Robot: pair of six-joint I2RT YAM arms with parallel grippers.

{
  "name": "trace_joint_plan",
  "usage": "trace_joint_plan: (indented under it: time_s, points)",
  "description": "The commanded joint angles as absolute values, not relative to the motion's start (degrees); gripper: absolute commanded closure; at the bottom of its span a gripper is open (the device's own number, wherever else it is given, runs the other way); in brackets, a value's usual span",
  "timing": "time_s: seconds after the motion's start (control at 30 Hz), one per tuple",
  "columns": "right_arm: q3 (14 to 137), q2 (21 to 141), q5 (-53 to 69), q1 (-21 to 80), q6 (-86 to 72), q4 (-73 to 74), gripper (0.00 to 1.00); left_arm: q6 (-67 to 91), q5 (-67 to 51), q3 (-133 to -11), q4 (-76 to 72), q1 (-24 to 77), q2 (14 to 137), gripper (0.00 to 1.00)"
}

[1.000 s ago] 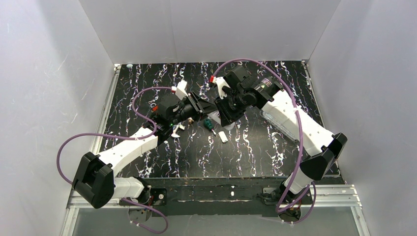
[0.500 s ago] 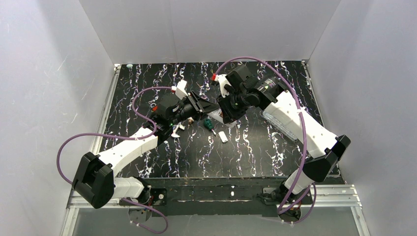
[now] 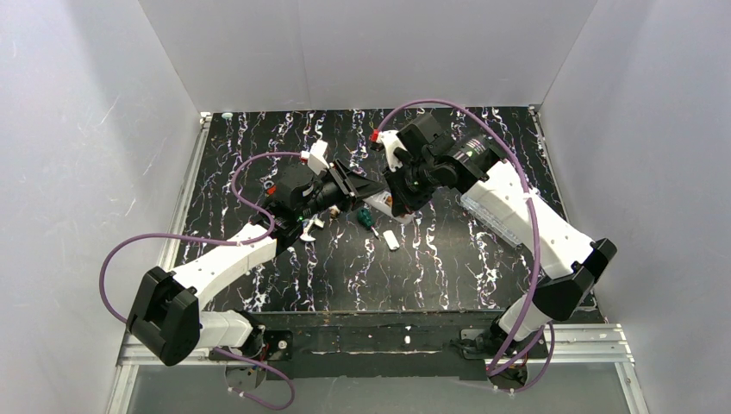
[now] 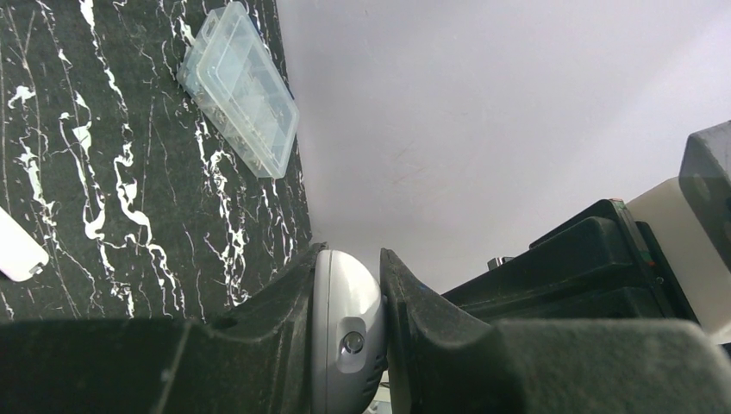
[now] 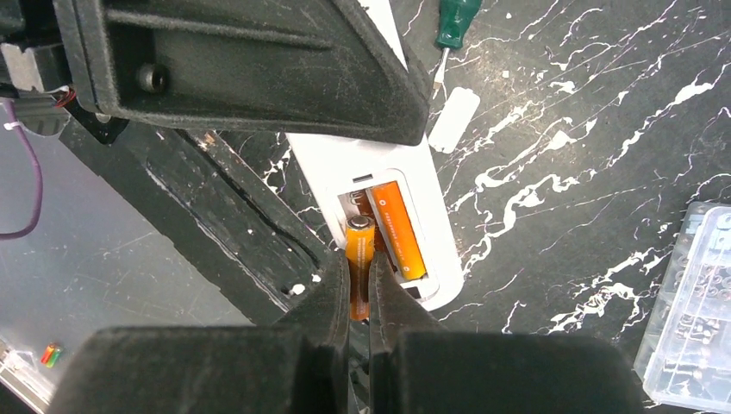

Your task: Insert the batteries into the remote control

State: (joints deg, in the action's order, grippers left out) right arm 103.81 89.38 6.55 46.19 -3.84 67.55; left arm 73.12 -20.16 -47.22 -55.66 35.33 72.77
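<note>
- Looking down in the top external view, the left end effector [image 3: 358,191] and the right end effector [image 3: 396,205] meet over the middle of the black, white-veined bench [image 3: 448,267]. The small white rectangular remote control [image 3: 377,208] shows only as a sliver between them, and neither grip can be made out from here.
- A green-handled screwdriver [image 3: 366,221] and a small loose white cover piece [image 3: 391,240] lie just beside them. A clear plastic compartment box [image 3: 496,211] is partly covered by the right arm.
- In the left wrist view, the left end effector is clamped on the remote control, one black finger pressed against each side. Most of the handset is cut off at the bottom edge.
- In the right wrist view, the right end effector is closed on a slim orange cylindrical battery [image 5: 359,259], whose far end is at the open recess in the remote control's back.
- A second orange battery [image 5: 398,228] already lies in the recess, just beside the held one.
- The held one's near part is hidden between the fingers, and I cannot tell whether its tip touches the recess.
</note>
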Motion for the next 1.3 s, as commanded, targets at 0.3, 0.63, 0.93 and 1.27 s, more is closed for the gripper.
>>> trace_joint_plan:
  time_s: [0.3,0.63,0.93,1.27]
  points:
    - [102.9,80.7,7.0,45.9,4.3,63.1,0.99,74.0,-24.1,-48.6,-60.7,35.5,72.2,1.00]
    - [102.4,82.0,11.7,45.9,5.6,63.1,0.93,75.6,-26.3,-50.0,-62.0,35.5,73.3,1.00]
    - [102.1,84.0,12.7,46.0,5.5,64.8,0.87,76.0,-26.5,-49.9,-63.2,35.5,73.6,1.00]
    - [100.6,83.7,8.8,46.0,6.5,65.1,0.80,76.0,-26.6,-49.7,-63.2,35.5,73.4,1.00]
